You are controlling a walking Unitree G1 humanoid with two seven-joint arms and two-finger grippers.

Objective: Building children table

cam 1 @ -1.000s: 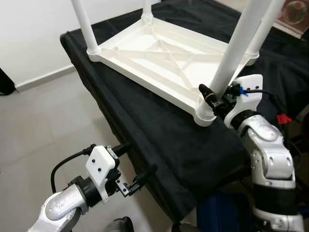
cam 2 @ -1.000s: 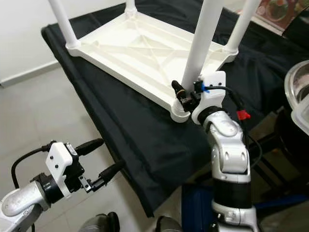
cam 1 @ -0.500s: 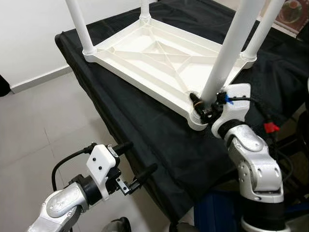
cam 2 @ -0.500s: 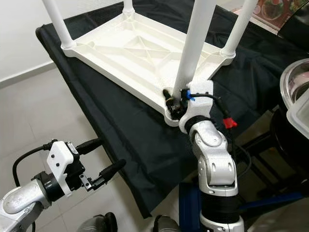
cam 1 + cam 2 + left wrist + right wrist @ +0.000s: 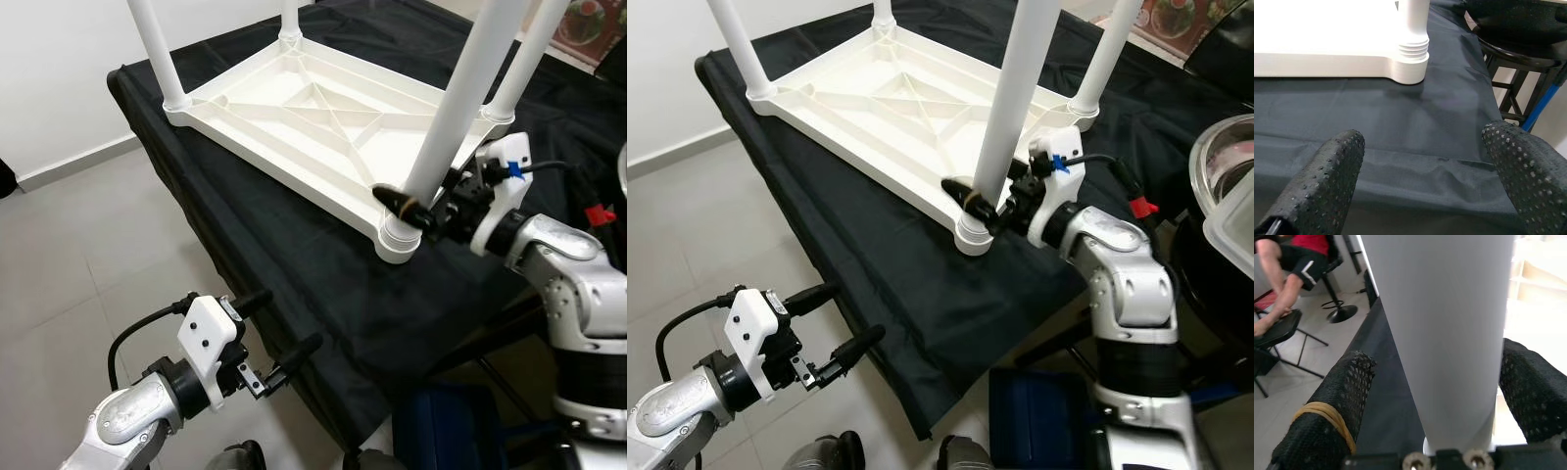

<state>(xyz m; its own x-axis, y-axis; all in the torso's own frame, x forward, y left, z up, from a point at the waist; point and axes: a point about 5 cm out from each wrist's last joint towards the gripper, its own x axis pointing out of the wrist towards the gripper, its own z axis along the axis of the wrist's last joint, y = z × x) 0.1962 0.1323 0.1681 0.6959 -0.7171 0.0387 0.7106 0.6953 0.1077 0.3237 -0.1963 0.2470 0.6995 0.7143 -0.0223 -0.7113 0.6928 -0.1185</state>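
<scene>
Presently: upturned table point(image 5: 323, 108) on black cloth point(image 5: 294, 255), near leg point(image 5: 456, 108) upright.
Head views: right gripper point(image 5: 423, 201) straddles leg base; left gripper point(image 5: 269, 338) open, empty, low, nearer the camera. Right wrist: fingers point(image 5: 1337, 396) flank leg, contact unclear.

All four white legs point(image 5: 453, 108) run off the top edge, tops unseen. The right gripper point(image 5: 423, 204) has its far finger hidden behind the near leg (only one black tip shows). Metal bowl point(image 5: 1225, 162) cut by the right edge. Seated person point(image 5: 1283, 264) cropped at the right wrist view's corner, limbs only. Black cloth point(image 5: 323, 284) hides whatever supports it.
</scene>
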